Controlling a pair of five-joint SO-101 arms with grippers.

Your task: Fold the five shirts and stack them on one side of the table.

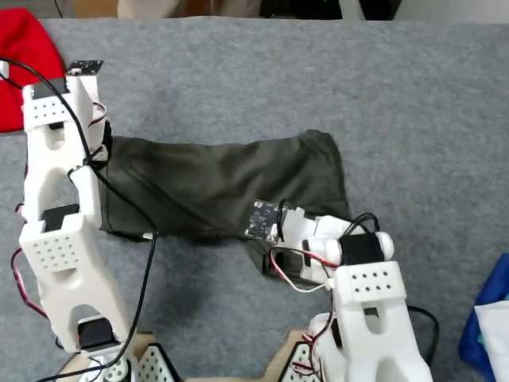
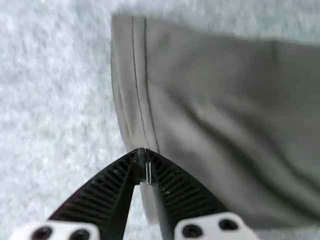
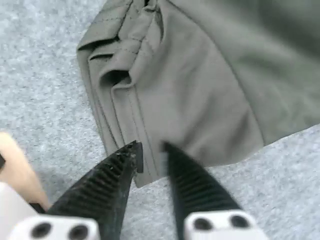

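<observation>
Olive shirt, folded to a long band, lies mid-tabletop, running left to right across the grey tabletop. L gripper sits at the band's left end, jaws pinched together over the stitched hem, no cloth betw. the tips. R gripper sits at the band's near edge, toward its right end, jaws parted narrowly, tips down on the layered fold edge w/ fabric showing in the gap. Red garment bunched at far left corner. Blue cloth item at right edge, nr. the near corner.
</observation>
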